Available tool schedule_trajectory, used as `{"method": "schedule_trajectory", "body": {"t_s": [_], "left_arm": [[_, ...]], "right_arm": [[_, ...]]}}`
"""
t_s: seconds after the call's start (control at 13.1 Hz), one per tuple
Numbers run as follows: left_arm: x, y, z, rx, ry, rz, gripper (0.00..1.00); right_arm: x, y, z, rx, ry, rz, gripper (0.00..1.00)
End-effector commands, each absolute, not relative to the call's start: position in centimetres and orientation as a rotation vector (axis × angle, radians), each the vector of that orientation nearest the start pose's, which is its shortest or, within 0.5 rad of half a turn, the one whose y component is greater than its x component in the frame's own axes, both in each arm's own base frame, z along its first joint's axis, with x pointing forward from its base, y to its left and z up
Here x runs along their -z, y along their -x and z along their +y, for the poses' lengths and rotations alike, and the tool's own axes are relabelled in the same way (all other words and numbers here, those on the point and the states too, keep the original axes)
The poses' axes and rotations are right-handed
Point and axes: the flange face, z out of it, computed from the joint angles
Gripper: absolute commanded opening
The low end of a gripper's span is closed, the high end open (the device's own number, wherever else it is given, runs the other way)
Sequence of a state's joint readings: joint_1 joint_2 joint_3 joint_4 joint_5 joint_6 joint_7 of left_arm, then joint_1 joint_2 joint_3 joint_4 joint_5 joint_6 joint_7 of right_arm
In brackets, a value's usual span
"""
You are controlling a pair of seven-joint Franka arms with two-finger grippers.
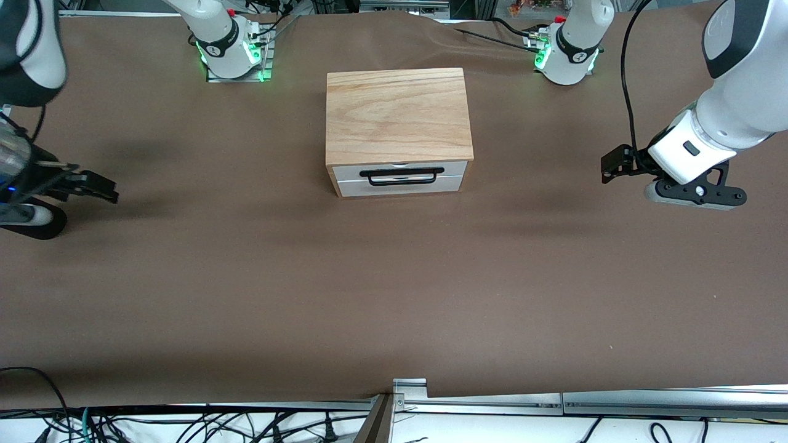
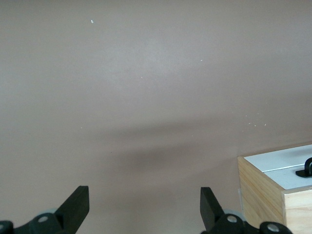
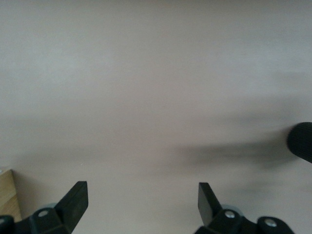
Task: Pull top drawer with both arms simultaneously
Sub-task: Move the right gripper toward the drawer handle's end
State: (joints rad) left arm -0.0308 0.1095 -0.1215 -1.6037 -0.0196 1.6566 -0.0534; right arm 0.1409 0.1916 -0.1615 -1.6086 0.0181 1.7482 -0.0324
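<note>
Top drawer [image 1: 399,178]: white front panel, wide black wire handle [image 1: 401,176] across it. Sits flush in the light-oak cabinet [image 1: 398,114], pushed in, front facing the front camera. Cabinet stands mid-table on the brown table cover [image 1: 394,295], roughly between the two arm bases and nearer to the front camera than either base.

Left wrist view catches one corner of the cabinet [image 2: 265,187] with the white drawer front [image 2: 280,165] and one end of the black handle [image 2: 306,168].

Left gripper [image 1: 612,165]: over bare table cover, well apart from the cabinet toward the left arm's end of the table, about level with the drawer front. Fingers [image 2: 78,204] spread wide, nothing between them. Left gripper in its own view [image 2: 144,207] shows only table cover in the gap.

Right gripper [image 1: 92,184]: over bare table cover, well apart from the cabinet toward the right arm's end of the table. Fingers [image 3: 75,200] wide apart, holding nothing. Right gripper in its own view [image 3: 141,202] shows table cover in the gap, with a sliver of oak cabinet [image 3: 9,195] at the frame edge.

Neither gripper touches handle or cabinet.
</note>
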Motion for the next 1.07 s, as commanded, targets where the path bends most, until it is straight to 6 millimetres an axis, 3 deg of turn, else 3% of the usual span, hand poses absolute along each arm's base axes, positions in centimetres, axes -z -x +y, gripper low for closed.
{"method": "schedule_trajectory", "body": {"t_s": [0.0, 0.38, 0.61, 1.0], "left_arm": [[-55.7, -58.3, -9.1, -0.122, 3.185, 0.179, 1.0], [-55.6, -58.3, -9.2, -0.139, 3.183, 0.184, 1.0], [-55.6, -58.3, -9.1, -0.139, 3.183, 0.182, 1.0], [-55.5, -58.3, -8.9, -0.138, 3.182, 0.177, 1.0]], "right_arm": [[-49.7, -62.0, 3.9, -0.141, 3.05, -0.031, 1.0], [-44.0, -63.2, 9.1, -0.265, 2.692, 0.031, 1.0], [-37.8, -64.5, 11.8, -0.299, 2.478, -0.039, 1.0], [-32.6, -64.7, 16.8, -0.332, 2.255, -0.009, 1.0]]}}
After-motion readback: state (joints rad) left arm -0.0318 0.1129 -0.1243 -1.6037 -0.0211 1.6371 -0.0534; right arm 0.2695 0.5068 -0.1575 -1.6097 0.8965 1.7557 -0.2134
